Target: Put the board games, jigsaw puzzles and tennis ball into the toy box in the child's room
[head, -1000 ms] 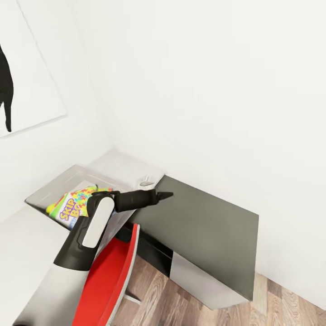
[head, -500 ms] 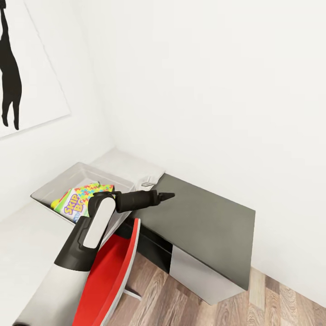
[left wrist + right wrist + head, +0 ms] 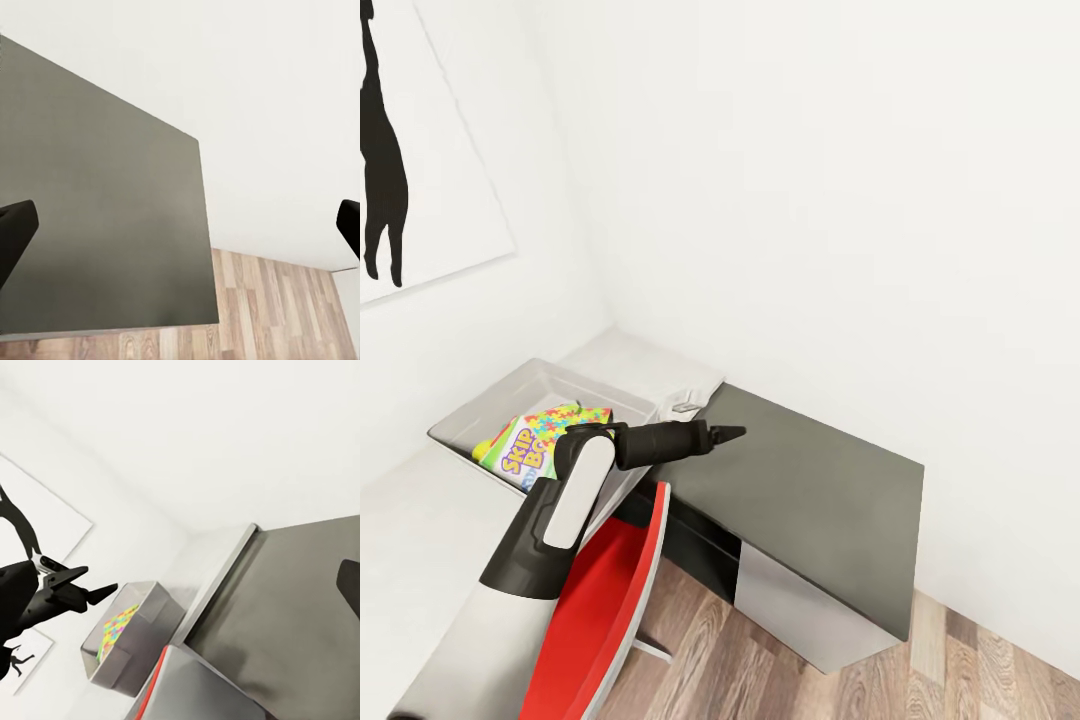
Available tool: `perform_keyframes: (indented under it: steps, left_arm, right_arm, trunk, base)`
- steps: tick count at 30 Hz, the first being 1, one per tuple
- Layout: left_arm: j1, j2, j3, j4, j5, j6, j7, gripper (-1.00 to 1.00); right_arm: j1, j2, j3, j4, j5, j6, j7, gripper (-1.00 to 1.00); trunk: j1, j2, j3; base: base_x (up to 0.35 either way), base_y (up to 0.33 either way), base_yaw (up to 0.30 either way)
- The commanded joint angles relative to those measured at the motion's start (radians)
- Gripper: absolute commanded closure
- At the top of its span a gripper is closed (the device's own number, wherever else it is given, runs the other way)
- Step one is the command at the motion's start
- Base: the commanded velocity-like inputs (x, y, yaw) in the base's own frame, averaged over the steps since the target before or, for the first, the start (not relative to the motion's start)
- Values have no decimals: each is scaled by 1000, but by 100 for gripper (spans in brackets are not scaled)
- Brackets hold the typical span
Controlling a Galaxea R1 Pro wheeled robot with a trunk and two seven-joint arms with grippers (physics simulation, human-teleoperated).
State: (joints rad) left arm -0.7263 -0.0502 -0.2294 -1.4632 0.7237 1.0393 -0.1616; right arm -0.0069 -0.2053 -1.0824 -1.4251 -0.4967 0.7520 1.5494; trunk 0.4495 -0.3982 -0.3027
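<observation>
So the toy box (image 3: 480, 425) is sitting on the pale grey table (image 3: 635, 365) at about 8 o'clock in the head view, tucked near the room's corner. Inside it there's a SKIP-BO game box (image 3: 525, 455) lying flat, with a jigsaw-print box (image 3: 575, 415) right behind it, touching or overlapping it, hard to say which. Anything else in the box is hidden by the arm. From the right wrist view you can also spot the toy box (image 3: 131, 641) with the colourful print showing over its rim.

The left gripper (image 3: 732, 433) pokes out toward 3 o'clock, just past the toy box's near corner, hanging over the dark olive-grey cabinet (image 3: 810, 500). In the left wrist view its two fingertips (image 3: 15, 225) sit at opposite edges, spread wide, nothing between them, just the cabinet top and wood-plank floor (image 3: 277, 300) below.

For the right gripper, two dark fingertips show at opposite edges of its wrist view, so it's wide open.

A red chair (image 3: 605, 600) is at 7 o'clock, below the arm. A small grey-white object (image 3: 685, 400) sits on the table edge.
</observation>
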Motion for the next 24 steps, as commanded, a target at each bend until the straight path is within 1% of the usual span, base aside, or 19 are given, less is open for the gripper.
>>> perform_keyframes:
  steps: [1, 18, 24]
  left_arm:
    - [-1, 0, 1, 0, -10, 4, -10, -100]
    - [-1, 1, 3, 0, -10, 5, -10, -100]
    - [-1, 2, 4, -1, -10, 6, -10, -100]
  right_arm:
    - [-1, 0, -1, 0, 0, 11, 3, -100]
    - [-1, 0, -1, 0, -2, 18, 3, -100]
    - [-1, 1, 0, 1, -2, 16, 3, -100]
  trunk:
    - [1, -2, -2]
    - [1, -2, -2]
    - [1, -2, 4]
  base:
    - [0, 0, 0]
    - [0, 0, 0]
    - [0, 0, -41]
